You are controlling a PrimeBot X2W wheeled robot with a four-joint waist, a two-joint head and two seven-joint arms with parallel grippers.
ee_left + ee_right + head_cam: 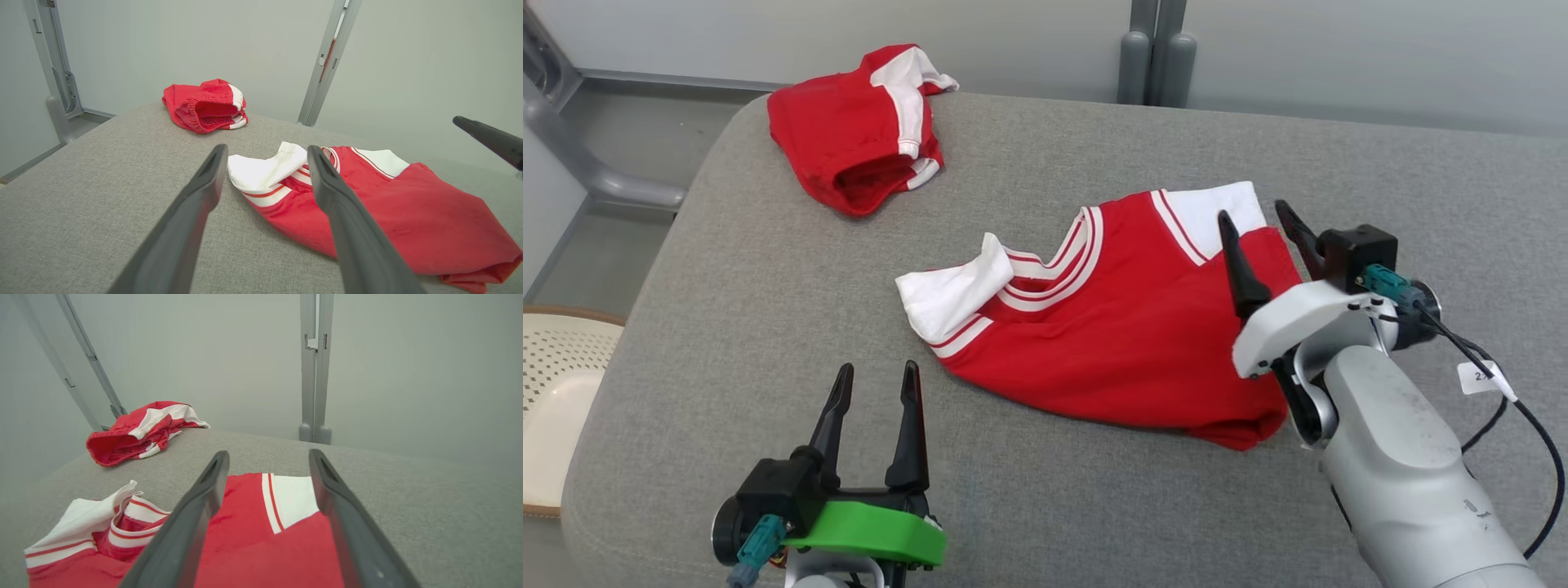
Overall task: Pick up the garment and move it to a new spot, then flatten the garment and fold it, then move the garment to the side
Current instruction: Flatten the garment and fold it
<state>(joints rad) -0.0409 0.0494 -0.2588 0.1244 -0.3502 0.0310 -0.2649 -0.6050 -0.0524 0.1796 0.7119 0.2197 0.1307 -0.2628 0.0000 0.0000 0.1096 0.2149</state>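
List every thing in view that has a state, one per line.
red shirt: lies on the grey table, partly folded, one white sleeve rumpled.
red shorts: bunched up at the far corner, waistband gaping.
left gripper: open, empty, short of the shirt.
right gripper: open, empty, over the shirt's edge.

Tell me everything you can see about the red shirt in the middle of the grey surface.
The red shirt looks like smooth sports fabric, with white sleeves and a red-and-white striped collar. It lies wrinkled and seemingly partly folded on the grey cushion, with one sleeve bunched up. The right gripper is above its other sleeve, fingers open, holding no cloth.
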